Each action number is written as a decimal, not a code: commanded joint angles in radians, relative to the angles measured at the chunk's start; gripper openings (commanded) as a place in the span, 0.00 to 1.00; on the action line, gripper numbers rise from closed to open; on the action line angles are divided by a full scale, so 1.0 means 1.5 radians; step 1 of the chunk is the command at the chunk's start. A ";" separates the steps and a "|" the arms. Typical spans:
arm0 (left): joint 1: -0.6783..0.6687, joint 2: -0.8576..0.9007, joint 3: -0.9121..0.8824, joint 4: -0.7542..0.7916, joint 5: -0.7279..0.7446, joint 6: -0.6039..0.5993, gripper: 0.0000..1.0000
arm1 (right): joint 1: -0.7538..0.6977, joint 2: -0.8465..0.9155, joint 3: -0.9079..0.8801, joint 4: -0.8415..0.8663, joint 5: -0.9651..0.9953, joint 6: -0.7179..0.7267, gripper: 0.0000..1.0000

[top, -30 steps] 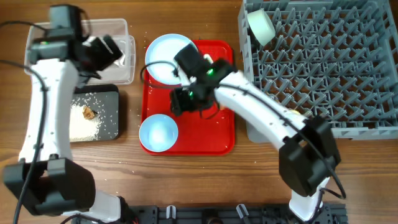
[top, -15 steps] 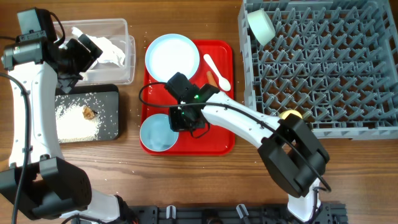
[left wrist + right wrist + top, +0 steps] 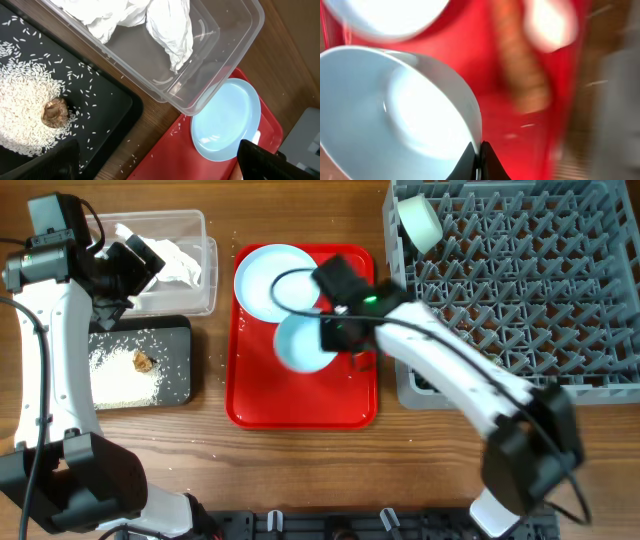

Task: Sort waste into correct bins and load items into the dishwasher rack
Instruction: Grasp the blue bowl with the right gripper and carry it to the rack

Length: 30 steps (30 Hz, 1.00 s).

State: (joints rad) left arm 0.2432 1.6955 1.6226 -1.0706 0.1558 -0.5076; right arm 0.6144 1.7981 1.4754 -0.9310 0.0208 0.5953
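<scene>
The light blue bowl (image 3: 300, 345) is hanging over the red tray (image 3: 300, 405), just beside the blue plate (image 3: 262, 272). The right gripper (image 3: 478, 152) is pinching the bowl's rim, fingers nearly together. The left gripper (image 3: 157, 162) is hovering by the clear tub (image 3: 240, 25) of tissue (image 3: 170, 30), spread wide and gripping nothing.

You work over a wooden table (image 3: 300, 470) with visible grain. The tub (image 3: 212, 30) is clear, smooth plastic and holds crumpled, soft-looking white tissue (image 3: 170, 30). The black tray (image 3: 107, 107) looks matt, the red tray (image 3: 300, 395) glossy. The light blue bowl (image 3: 405, 115) and plate (image 3: 227, 120) shine smoothly. The dishwasher rack (image 3: 520, 280) is dull grey plastic.
</scene>
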 commanded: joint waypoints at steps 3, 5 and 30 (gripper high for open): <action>0.001 -0.012 0.010 0.000 0.007 -0.007 1.00 | -0.093 -0.132 0.021 -0.017 0.197 -0.067 0.04; 0.001 -0.012 0.010 0.000 0.008 -0.007 1.00 | -0.119 -0.158 0.021 -0.024 0.301 -0.096 0.04; 0.001 -0.012 0.010 0.000 0.008 -0.007 1.00 | -0.130 0.090 0.015 0.257 0.877 -0.676 0.04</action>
State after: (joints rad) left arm 0.2432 1.6955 1.6226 -1.0714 0.1558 -0.5076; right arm 0.4236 1.9076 1.4837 -0.5735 1.2232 -0.3565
